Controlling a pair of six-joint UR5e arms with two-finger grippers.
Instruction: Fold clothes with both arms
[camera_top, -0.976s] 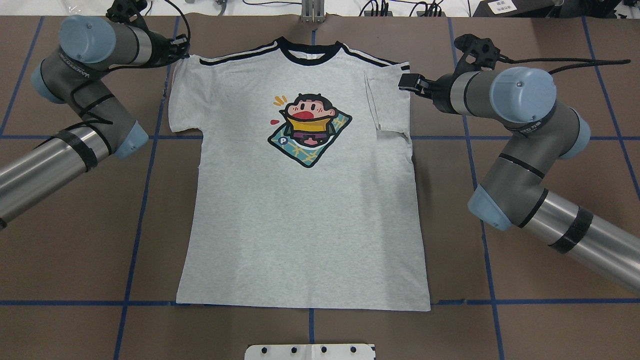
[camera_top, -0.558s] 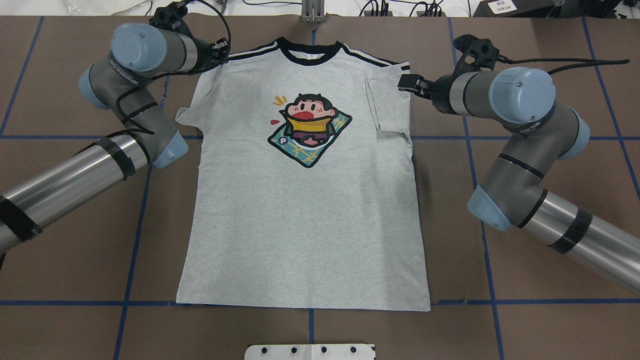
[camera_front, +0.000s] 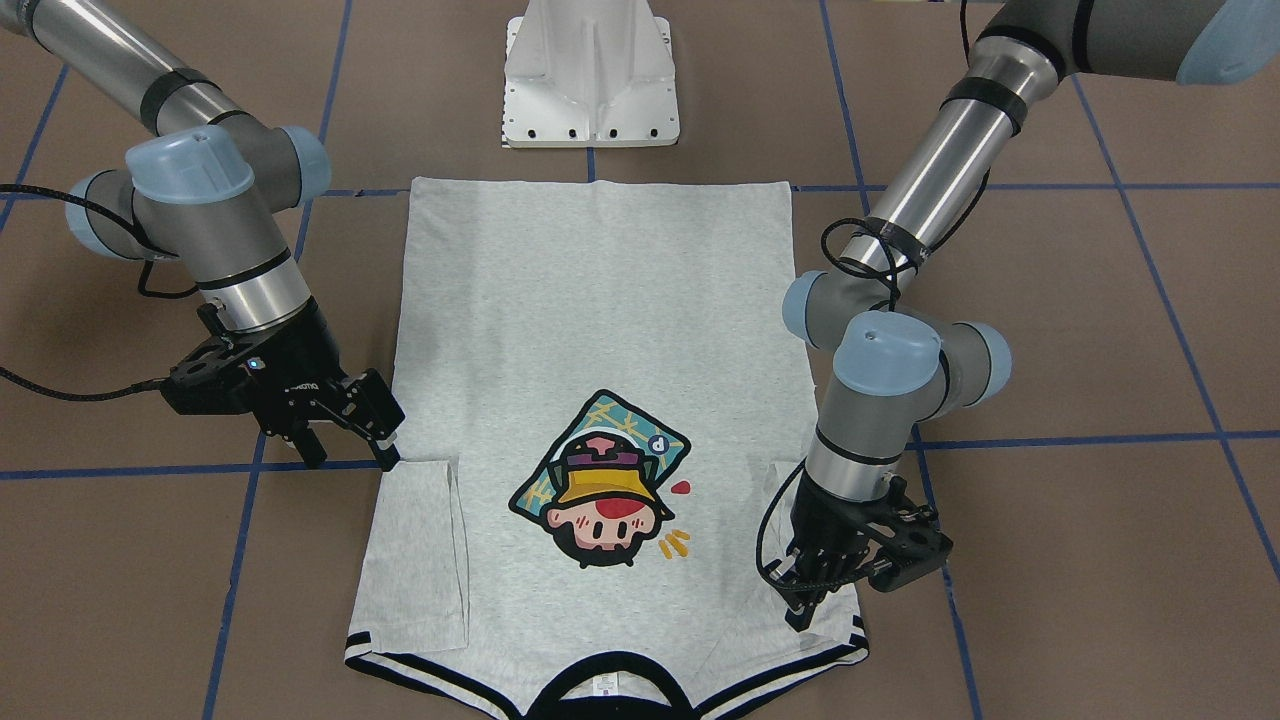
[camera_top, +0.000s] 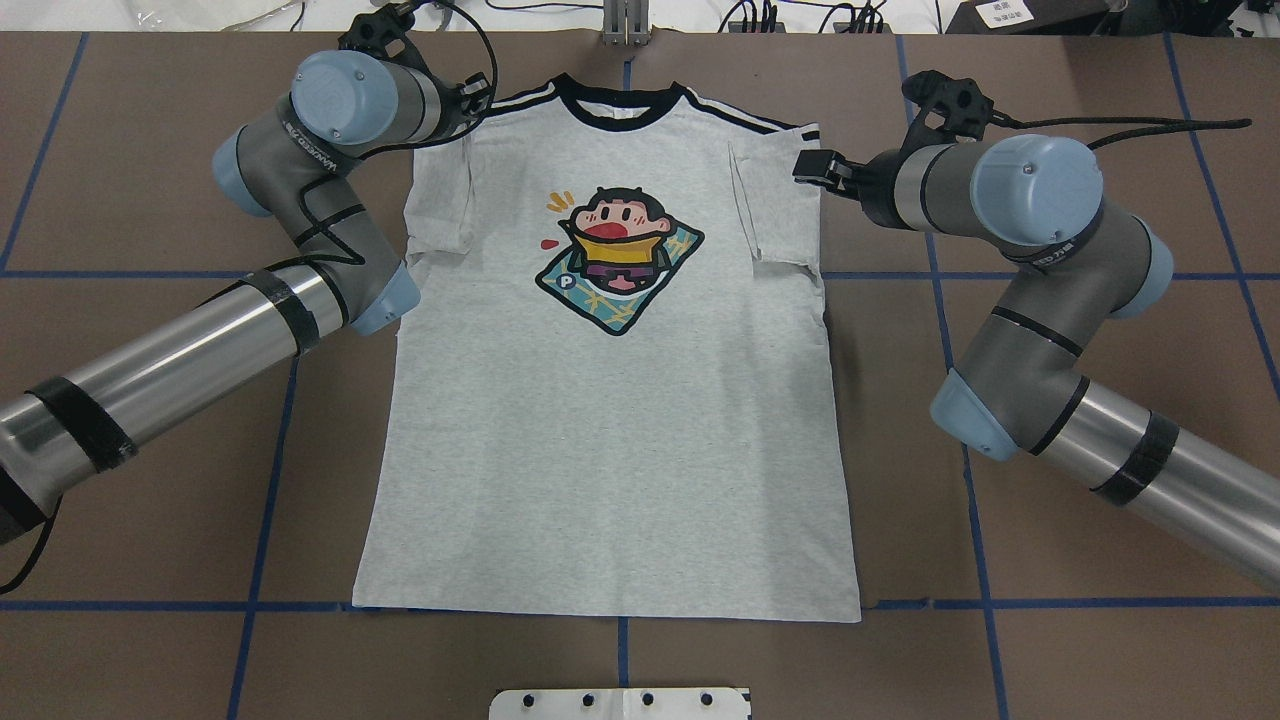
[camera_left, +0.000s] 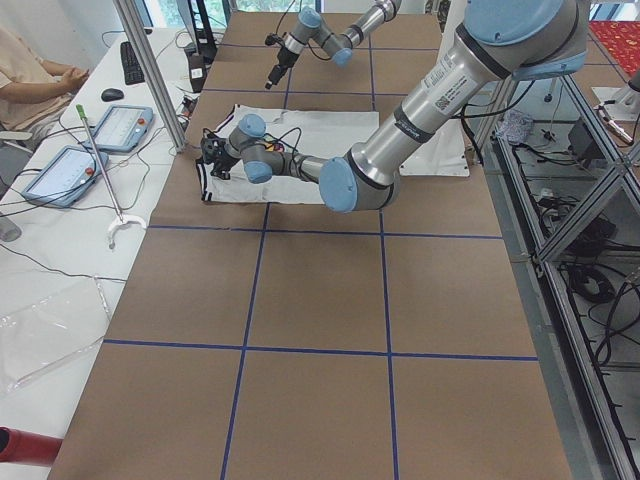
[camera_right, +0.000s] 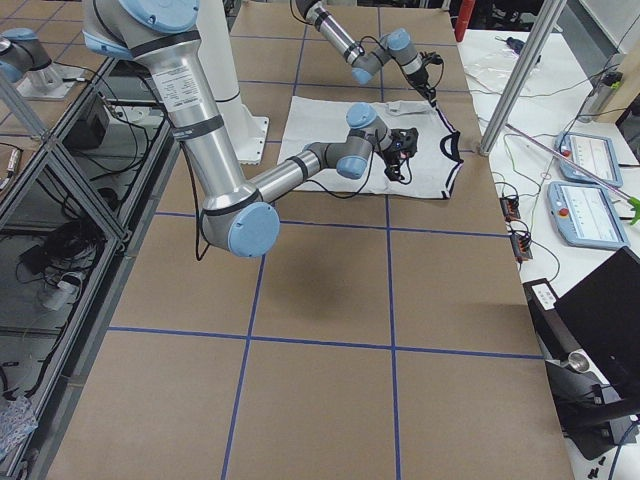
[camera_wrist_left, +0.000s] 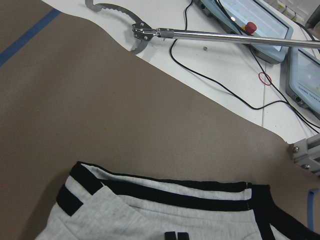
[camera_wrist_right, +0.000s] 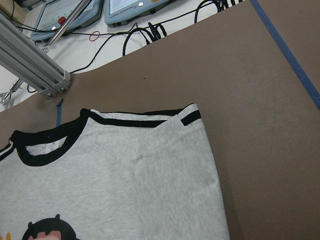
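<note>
T-shirt (camera_front: 600, 300) sleeve under left fingers (camera_front: 797, 612): clear front-facing, partly hidden overhead.

The counter (camera_top: 150, 540) wears a brown sheet crossed by blue tape lines (camera_top: 150, 606) in a wide grid. Ahead of the left jaws, past the counter's far edge, a white table (camera_wrist_left: 225, 60) carries a metal grabber stick (camera_wrist_left: 225, 36), black cables and grey control tablets (camera_wrist_left: 255, 17), one with a red button. Ahead of the right jaws an aluminium post (camera_wrist_right: 30, 62) stands at that same edge. A seated person (camera_left: 30, 75) is at the white table, near a keyboard (camera_left: 131, 62) and mouse (camera_left: 111, 94). Well behind both jaws, open metal racks (camera_left: 575, 230) hold tangled cables. The light is bright and even.
</note>
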